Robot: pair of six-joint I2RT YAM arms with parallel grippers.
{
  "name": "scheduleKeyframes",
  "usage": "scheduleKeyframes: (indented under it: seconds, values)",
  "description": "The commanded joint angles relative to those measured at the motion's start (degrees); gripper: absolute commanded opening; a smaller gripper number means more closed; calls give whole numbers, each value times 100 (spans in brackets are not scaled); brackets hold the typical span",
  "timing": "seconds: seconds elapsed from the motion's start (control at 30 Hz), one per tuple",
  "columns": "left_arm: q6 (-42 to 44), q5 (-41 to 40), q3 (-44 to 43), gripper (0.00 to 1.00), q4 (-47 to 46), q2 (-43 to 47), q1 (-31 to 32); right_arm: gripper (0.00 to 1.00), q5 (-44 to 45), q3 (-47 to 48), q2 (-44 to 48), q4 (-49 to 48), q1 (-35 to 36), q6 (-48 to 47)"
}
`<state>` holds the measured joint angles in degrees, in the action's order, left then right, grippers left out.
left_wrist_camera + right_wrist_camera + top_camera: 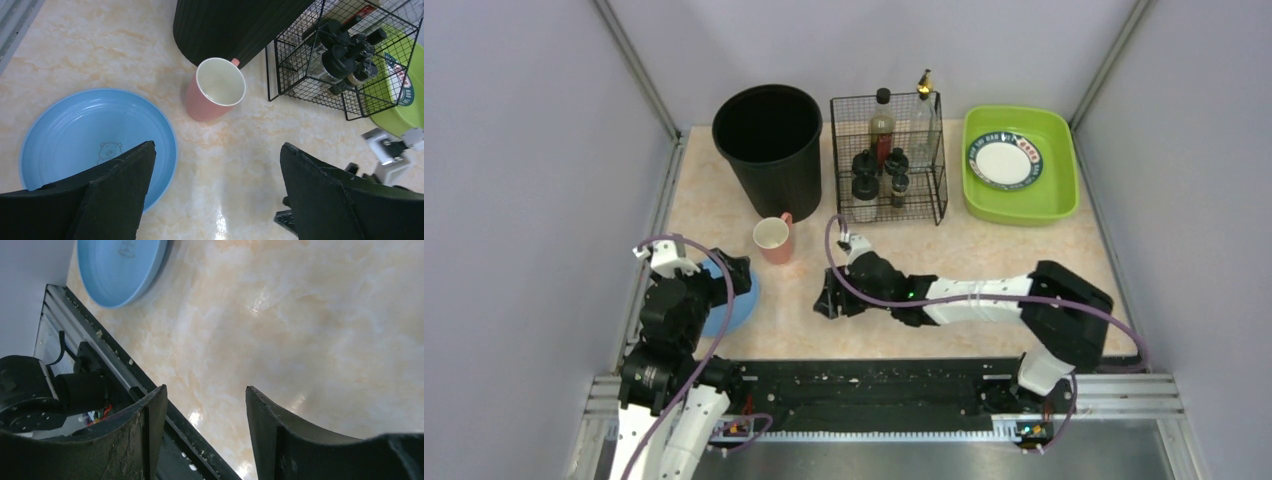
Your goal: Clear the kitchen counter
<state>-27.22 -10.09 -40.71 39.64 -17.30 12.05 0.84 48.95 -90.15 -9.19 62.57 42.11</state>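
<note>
While blue plate (75,130) & pink cup (200,106) need clearing off the kitchen counter (984,250), my L gripper (216,146), R gripper (205,388) gape empty.

Blue plate (746,308) mostly hidden under left arm (669,315); black bin (235,25) top cut off in left wrist view; patterned plate (1005,160) rim lettering unreadable.

Bright, even light from above puts small white glints on the glossy beige-peach stone-patterned countertop (310,340) (shadows soft, focus mostly crisp).
</note>
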Motion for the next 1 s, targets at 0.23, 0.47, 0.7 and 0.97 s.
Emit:
scheduleKeyframes:
  seconds: [0.23, 0.47, 0.7, 0.97]
  values:
    - [-51, -114, -64, 99, -80, 99, 16, 60, 272, 1025, -1703, -1554, 351, 1303]
    - [-38, -77, -62, 98, -79, 131, 16, 61, 231, 1904, -2502, -1485, 396, 1461]
    - [-37, -83, -59, 98, -79, 147, 16, 62, 244, 2949, -3207, -980, 436, 1197]
    - [-29, -69, -52, 98, -88, 142, 16, 60, 149, 3919, -3893, -369, 481, 764]
